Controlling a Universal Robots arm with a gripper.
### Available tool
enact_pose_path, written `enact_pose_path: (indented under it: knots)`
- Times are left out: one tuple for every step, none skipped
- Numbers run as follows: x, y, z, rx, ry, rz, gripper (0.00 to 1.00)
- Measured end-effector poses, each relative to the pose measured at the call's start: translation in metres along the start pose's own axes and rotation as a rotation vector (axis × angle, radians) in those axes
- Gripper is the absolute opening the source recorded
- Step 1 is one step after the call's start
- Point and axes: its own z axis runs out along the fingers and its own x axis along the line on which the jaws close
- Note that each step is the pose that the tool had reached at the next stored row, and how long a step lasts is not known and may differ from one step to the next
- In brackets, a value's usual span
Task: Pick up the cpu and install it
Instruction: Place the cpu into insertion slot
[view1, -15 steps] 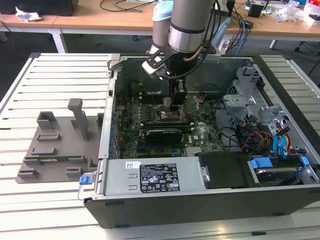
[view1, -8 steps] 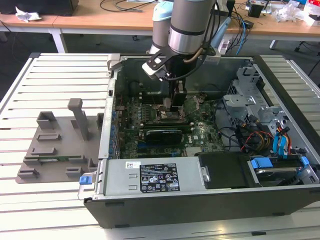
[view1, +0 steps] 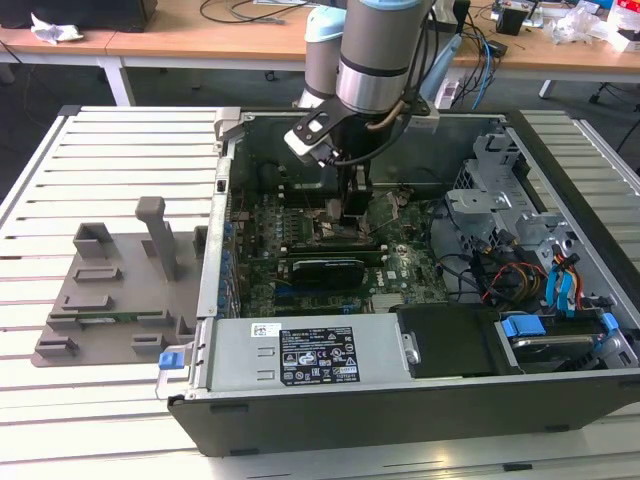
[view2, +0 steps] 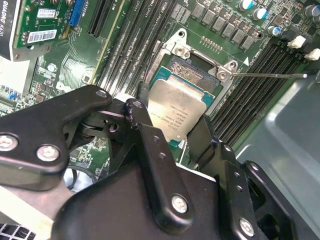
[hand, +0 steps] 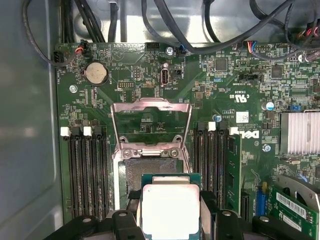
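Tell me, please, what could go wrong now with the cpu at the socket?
1. The gripper holds the cpu by two edges, and in both wrist views it covers only part of the socket; lowered off-centre, it might damage the exposed contacts.
2. The raised load plate stands at the socket's edge, near the chip; it could be struck.
3. The memory slots flank the gripper closely and might be bumped.
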Motion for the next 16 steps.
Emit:
enact_pose_path:
  knots:
    - [0.0,0.0,0.0006,0.0,0.0,0.0,0.55]
    - [0.0001,0.0001,0.0016,0.0,0.0,-0.001,0.55]
    - [0.0001,0.0001,0.0025,0.0,0.0,-0.001,0.55]
    - [0.0001,0.0001,0.0032,0.0,0.0,-0.001,0.55]
    - [0.0002,0.0002,0.004,0.0,0.0,-0.001,0.55]
    - [0.0002,0.0003,0.0051,0.0,-0.0001,-0.001,0.55]
    - [0.0003,0.0003,0.0056,0.0,0.0,-0.001,0.55]
    - [0.0005,0.0004,0.0063,-0.0001,-0.0003,-0.001,0.55]
    - [0.0008,0.0006,0.0066,0.0,-0.0004,-0.002,0.55]
    - [0.001,0.0008,0.0069,-0.0001,-0.0003,-0.003,0.55]
    - [0.0021,0.0012,0.0089,-0.0004,-0.0005,-0.008,0.55]
    - [0.0025,0.0014,0.0117,-0.0004,-0.0008,-0.009,0.55]
    - [0.0026,0.0015,0.014,-0.0004,-0.0007,-0.009,0.55]
    - [0.0026,0.0015,0.0144,-0.0004,-0.0008,-0.009,0.55]
    - [0.0026,0.0015,0.0147,-0.0004,-0.0008,-0.009,0.55]
    - [0.0027,0.0016,0.0158,-0.0004,-0.0008,-0.009,0.55]
